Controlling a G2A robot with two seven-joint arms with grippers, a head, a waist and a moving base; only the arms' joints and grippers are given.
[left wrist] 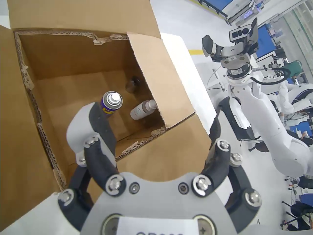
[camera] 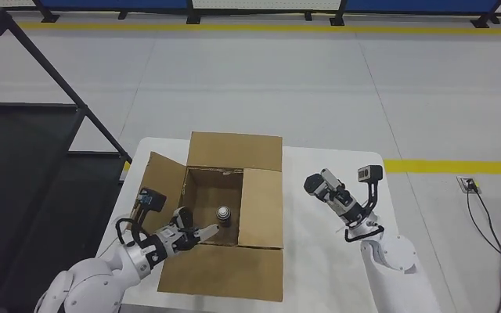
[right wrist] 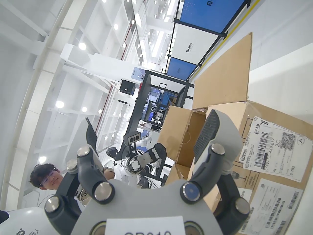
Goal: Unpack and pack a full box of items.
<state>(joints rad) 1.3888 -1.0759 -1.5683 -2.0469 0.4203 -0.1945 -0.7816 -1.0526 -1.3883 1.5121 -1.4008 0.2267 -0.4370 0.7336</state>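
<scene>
- I have the box [camera: 205, 188] standing open on the left half of the surface [camera: 329, 258], close to the far edge.
- Three flaps [camera: 235, 150] are folded outward; the right one lies inward over part of the opening. The far one reaches the far edge, and the near one lies flat toward the near edge.
- A can [left wrist: 111, 102] with a silver top stands upright on the box floor.
- Just beside the can, not touching it, a white bottle [left wrist: 141, 110] with a brown cap lies tilted against the box's right wall.
- A dark item [left wrist: 133, 84] sits further along the same wall. I cannot tell what it is.
- My left pincer [left wrist: 154, 128] hangs above the near-left corner of the box opening, toward the left edge of the surface, and points almost level across the box.
- Its fingers [left wrist: 94, 123] are spread wide with nothing between them. The can is below and just beyond the fingertips, with no contact.
- My right pincer [right wrist: 151, 133] is held up above the right half of the surface, between the box and the right edge, and well apart from the box.
- It is also spread apart and carries nothing.
- From the right wrist I see paper labels [right wrist: 271, 145] stuck on the outer face of the box's right side wall.
</scene>
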